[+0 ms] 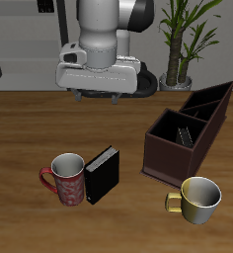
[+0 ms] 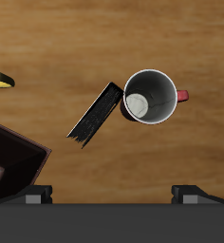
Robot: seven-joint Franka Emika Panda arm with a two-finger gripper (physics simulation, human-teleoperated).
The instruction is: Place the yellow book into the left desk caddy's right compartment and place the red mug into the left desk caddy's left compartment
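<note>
- Red mug [image 1: 67, 179] stands upright on the wooden table [image 1: 30, 128], lower left of the frame in the exterior view, handle turned away from the book next to it. It is well apart from the caddy.
- From the wrist view the red mug [image 2: 150, 97] shows a grey inside and a pale patch at the bottom; its red handle sticks out on the side away from the black book [image 2: 95, 116].
- Black book [image 1: 102, 175] stands on edge, just beside the mug. Whether they touch cannot be told in the exterior view; in the wrist view one corner of the book meets the mug's rim.
- Left desk caddy [image 1: 188, 133], dark brown, sits at middle right of the exterior frame, its taller slanted end farther back.
- Yellow book [image 1: 184, 132]: a small greyish thing leaning inside the right compartment [image 1: 173, 126], the large squarish section at the caddy's lower end. Cover detail is too small to read.
- White and yellow mug [image 1: 198, 198] stands at lower right of the frame, near the caddy's front end.
- Gripper [image 1: 109, 95] hangs above the table at upper middle of the frame, behind the mug and book, touching nothing.
- Wrist view: the gripper [image 2: 116, 195] has its fingertips [image 2: 38, 195] spread wide with nothing between them.
- Potted plant [image 1: 183, 40] stands behind the table, upper right of the frame.
</note>
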